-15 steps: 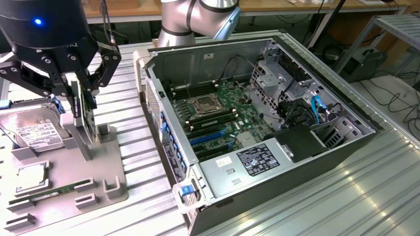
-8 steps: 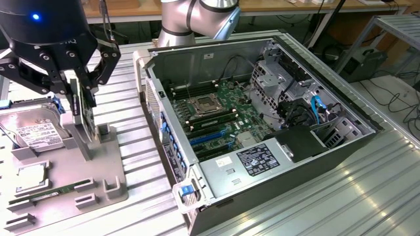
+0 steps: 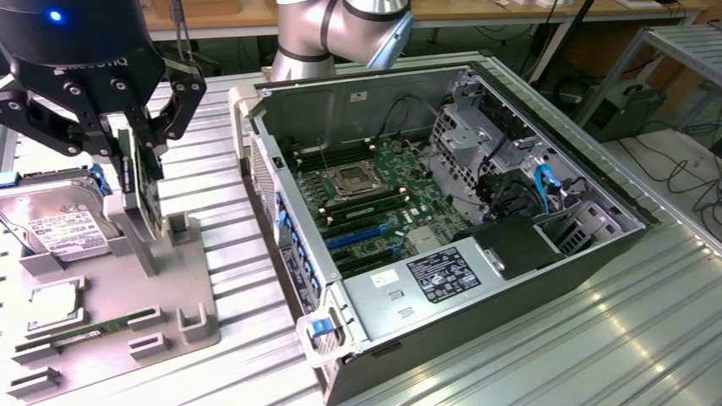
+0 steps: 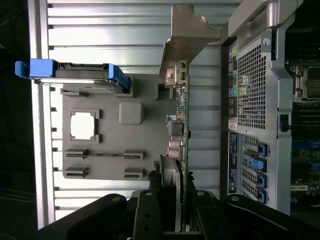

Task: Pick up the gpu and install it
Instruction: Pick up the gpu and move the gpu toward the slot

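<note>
I am watching the black gripper [image 3: 141, 148] hanging over the grey holder tray [image 3: 169, 288] at the exterior view's left, and its fingers [image 3: 121, 144] are clenching the gpu [image 3: 141, 199]. The card is standing on edge, thin and dark, pointing down toward the tray; I cannot tell whether its lower end is touching the tray or hanging just above it. In the wrist view the two fingers are pressing against either face of the gpu [image 4: 184, 130] — I am seeing its green board edge-on, with the silver bracket [image 4: 186, 35] flaring out at the end farthest from the gripper [image 4: 175, 205]. A silver hard drive [image 3: 57, 224] with a white label is sitting in the tray just beside the card, on the side away from the computer. A square processor chip [image 3: 51, 304] and a narrow green memory stick [image 3: 96, 326] are lying in tray pockets nearer the camera. The open computer case [image 3: 338, 110] is lying on its side on the ribbed metal table [image 3: 631, 338], at the exterior view's right of the tray — its green motherboard [image 3: 373, 199] is facing up. The gpu is staying well apart from that board.
</note>
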`<state>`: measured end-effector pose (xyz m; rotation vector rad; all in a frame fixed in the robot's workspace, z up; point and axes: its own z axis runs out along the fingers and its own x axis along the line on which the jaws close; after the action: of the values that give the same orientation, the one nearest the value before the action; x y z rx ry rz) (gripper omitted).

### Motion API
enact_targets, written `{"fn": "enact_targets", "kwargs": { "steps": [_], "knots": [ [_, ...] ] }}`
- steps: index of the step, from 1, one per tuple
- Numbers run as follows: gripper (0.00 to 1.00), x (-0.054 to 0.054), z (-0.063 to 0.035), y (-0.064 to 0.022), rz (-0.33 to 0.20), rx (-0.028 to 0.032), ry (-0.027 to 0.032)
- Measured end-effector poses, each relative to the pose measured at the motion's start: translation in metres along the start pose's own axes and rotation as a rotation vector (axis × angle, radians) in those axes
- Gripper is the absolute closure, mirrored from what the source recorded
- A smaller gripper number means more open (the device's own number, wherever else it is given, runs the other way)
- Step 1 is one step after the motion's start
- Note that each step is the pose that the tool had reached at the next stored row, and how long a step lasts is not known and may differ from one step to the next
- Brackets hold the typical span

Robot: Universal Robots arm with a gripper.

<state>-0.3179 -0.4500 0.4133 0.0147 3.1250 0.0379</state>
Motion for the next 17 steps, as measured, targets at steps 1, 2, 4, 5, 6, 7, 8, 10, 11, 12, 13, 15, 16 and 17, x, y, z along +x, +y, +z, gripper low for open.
{"fn": "enact_targets", "kwargs": {
  "steps": [1, 2, 4, 5, 6, 7, 8, 10, 11, 12, 13, 15, 16, 17],
  "knots": [
    [0.72, 0.0, -0.0007, 0.0, 0.0, 0.0, 0.0],
    [0.72, 0.0, -0.0015, -0.0001, 0.0, 0.0, -0.0001],
    [0.72, 0.0, -0.0032, -0.0001, 0.0, 0.0, 0.0],
    [0.72, 0.0, -0.0039, -0.0001, 0.0, 0.0, 0.0],
    [0.72, 0.0, -0.0047, -0.0001, 0.0, 0.0, 0.0],
    [0.72, 0.0, -0.0055, -0.0001, 0.0, 0.0, 0.0],
    [0.72, 0.0, -0.0062, -0.0001, 0.0, 0.0, 0.0],
    [0.72, 0.0, -0.0085, 0.0, 0.0, 0.0, 0.0],
    [0.72, 0.0, -0.0095, 0.0, 0.0, 0.0, 0.0],
    [0.72, 0.0, -0.0104, 0.0, 0.0, -0.0001, -0.0001],
    [0.72, 0.0, -0.0114, 0.0, 0.0, 0.0, 0.0],
    [0.72, 0.0, -0.0127, 0.0, 0.0, 0.0, 0.0],
    [0.72, 0.0, -0.0134, 0.0, 0.0, 0.0, 0.0],
    [0.72, 0.0, -0.0143, 0.0001, 0.0, 0.0, 0.0]
  ]
}}
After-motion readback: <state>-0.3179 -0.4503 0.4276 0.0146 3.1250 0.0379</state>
